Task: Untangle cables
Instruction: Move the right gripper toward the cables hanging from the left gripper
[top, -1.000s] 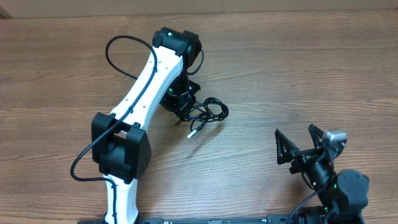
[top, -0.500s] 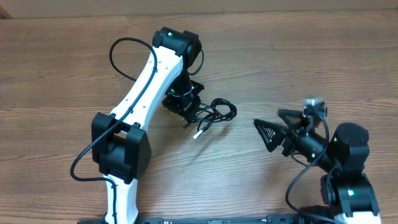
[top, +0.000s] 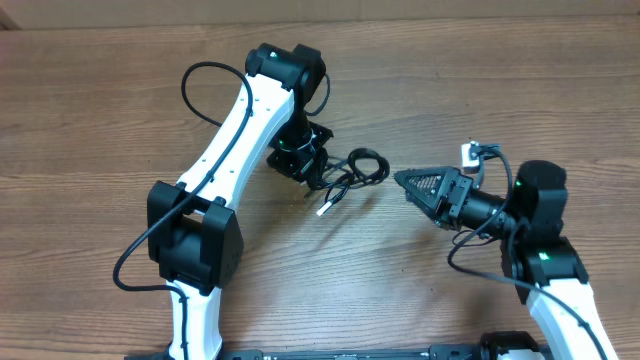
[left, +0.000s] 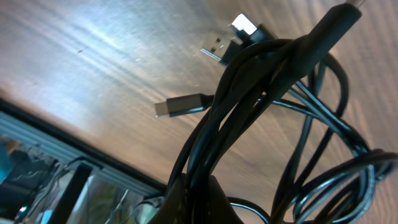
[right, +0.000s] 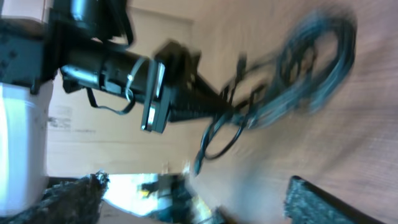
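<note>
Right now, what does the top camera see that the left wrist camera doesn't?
Only overhead: the right gripper pointing at the cables, and the whole left arm. Only left wrist: two metal plugs up close, hanging apart above the wood. Both: the black cables in a tangled bunch and the wooden table.

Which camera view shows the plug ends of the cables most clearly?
The left wrist view: the plug ends of the cables appear close and sharp. The overhead view shows only one small pale tip. The right wrist view shows the cables blurred, plugs unclear.
</note>
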